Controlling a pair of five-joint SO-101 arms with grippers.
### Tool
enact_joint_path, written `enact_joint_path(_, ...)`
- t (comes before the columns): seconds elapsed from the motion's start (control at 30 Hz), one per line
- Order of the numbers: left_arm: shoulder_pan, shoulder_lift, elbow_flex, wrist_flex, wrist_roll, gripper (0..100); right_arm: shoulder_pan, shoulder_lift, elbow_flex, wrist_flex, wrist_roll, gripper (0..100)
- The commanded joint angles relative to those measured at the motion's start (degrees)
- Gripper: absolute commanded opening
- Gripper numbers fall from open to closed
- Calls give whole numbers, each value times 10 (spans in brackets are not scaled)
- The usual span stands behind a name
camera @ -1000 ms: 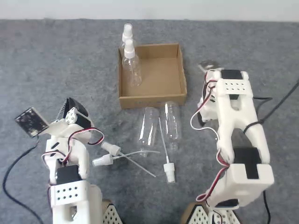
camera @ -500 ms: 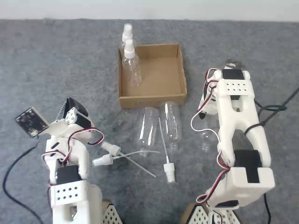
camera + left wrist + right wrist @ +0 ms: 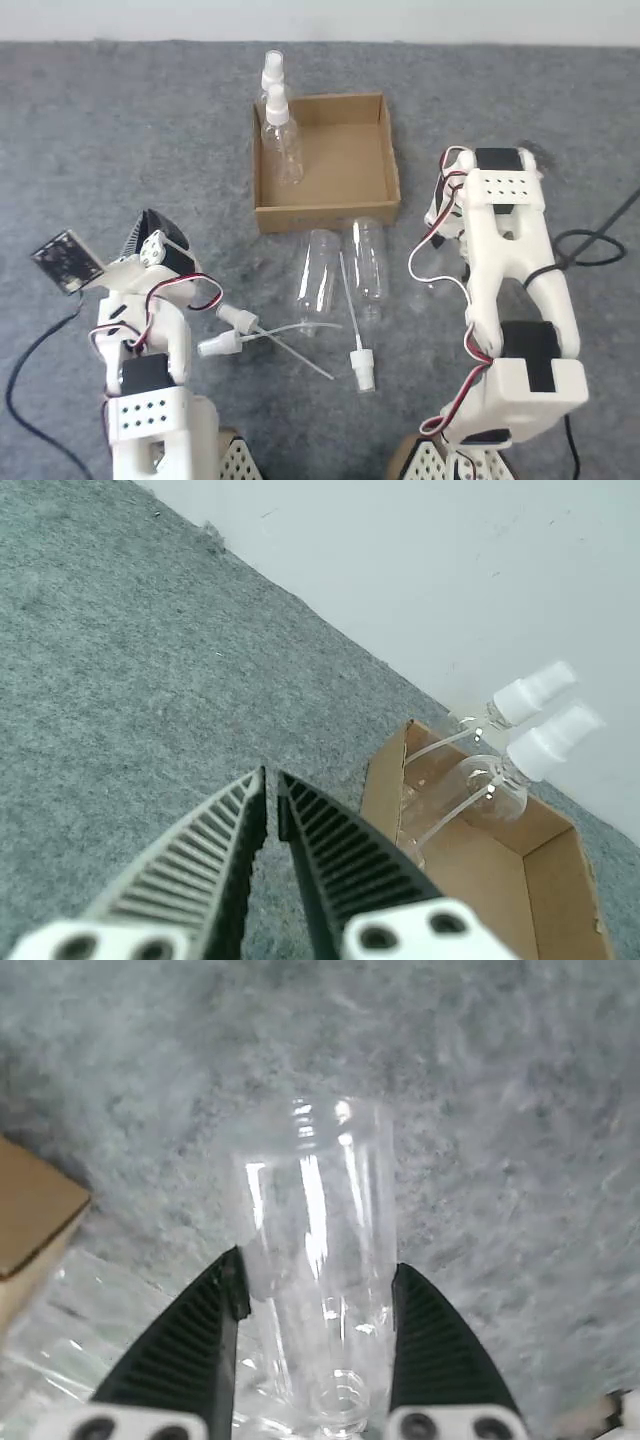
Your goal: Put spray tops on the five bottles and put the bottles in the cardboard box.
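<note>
Noted: right claw (image 3: pixel 318 1270) grips uncapped bottle (image 3: pixel 315 1190) across its body; left claw (image 3: pixel 272 776) closed, empty. Recommend firm hold, neck exposed for capping

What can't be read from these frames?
- High view: the right end effector and its bottle are covered by the right arm.
- Right wrist view: whether that bottle is off the carpet; too close to tell.
- High view: whether the far capped bottle is in the box or behind it; the nearer bottle hides its body.
</note>
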Motion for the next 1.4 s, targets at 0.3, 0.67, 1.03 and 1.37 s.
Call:
enact_joint_path(0.3,3,-11,-8,-18,5,13,73,-37,-2,-43,-118,50)
enact_joint_path(0.67,3,-11,-8,-18,5,13,83,-37,39,-73,-158,54)
enact_joint_path(1.03,3,-11,-7,-18,5,13,76,-37,69,-114,-196,185)
enact_joint_path(1.37,3,-11,-4,-22,5,14,62,-44,72,-113,-197,221)
